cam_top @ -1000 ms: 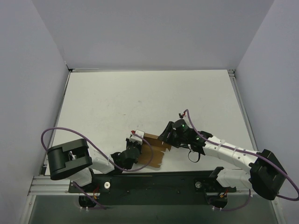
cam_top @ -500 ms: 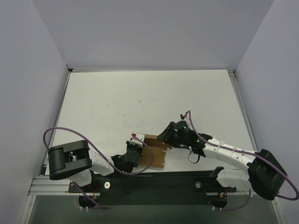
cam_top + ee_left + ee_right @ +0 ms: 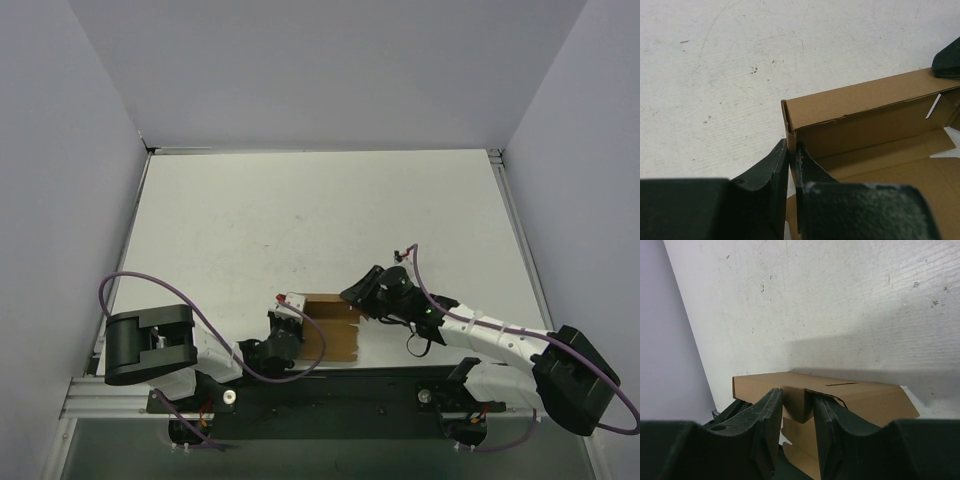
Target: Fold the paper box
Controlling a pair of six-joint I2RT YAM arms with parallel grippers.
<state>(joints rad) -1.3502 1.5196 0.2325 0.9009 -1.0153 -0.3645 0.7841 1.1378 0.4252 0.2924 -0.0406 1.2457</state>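
The paper box [image 3: 338, 330] is a brown cardboard tray, partly folded, lying near the table's front edge between both arms. My left gripper [image 3: 291, 324] is shut on the box's left end wall; in the left wrist view the thin wall edge [image 3: 789, 131] is pinched between the two pads. My right gripper [image 3: 358, 296] sits on the far long wall of the paper box [image 3: 865, 392]. Its fingers [image 3: 767, 415] straddle a folded-in flap [image 3: 799, 402], and both pads touch it. A right fingertip [image 3: 947, 60] shows over the far wall in the left wrist view.
The white table [image 3: 320, 220] stretches beyond the box, enclosed by grey walls on three sides. The black mounting rail [image 3: 330, 390] with both arm bases lies just in front of the box. Purple cables loop from each arm.
The left gripper has shifted slightly toward the near edge, and the box has turned square to it. The right jaws have narrowed onto the flap. The left grip is unchanged.
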